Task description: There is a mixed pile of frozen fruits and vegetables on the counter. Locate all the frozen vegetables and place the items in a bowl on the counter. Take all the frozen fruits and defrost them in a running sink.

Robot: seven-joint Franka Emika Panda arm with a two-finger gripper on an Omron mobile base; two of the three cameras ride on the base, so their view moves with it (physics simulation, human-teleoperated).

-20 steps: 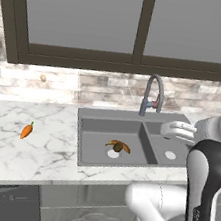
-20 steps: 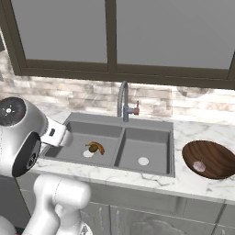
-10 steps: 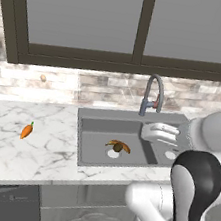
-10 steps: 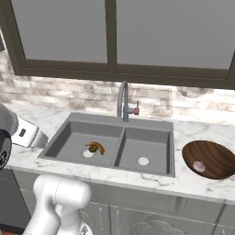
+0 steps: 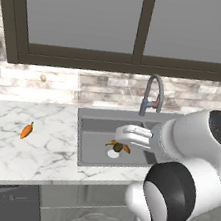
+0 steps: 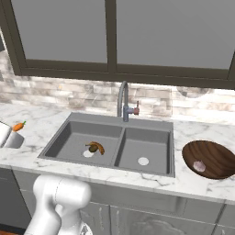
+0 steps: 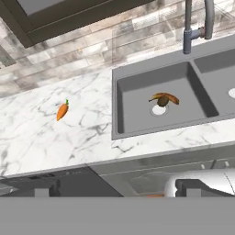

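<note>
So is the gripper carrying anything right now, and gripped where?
Nothing is held. The gripper has its jaws wide open with nothing between them; the carrot lies on the counter, and the banana and kiwi sit in the sink.

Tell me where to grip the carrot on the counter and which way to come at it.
Grip the carrot across its thick orange middle, coming straight down from above. It lies flat and alone on the counter, left of the sink, green tip pointing toward the wall, so set the open gripper crosswise to its length.
</note>
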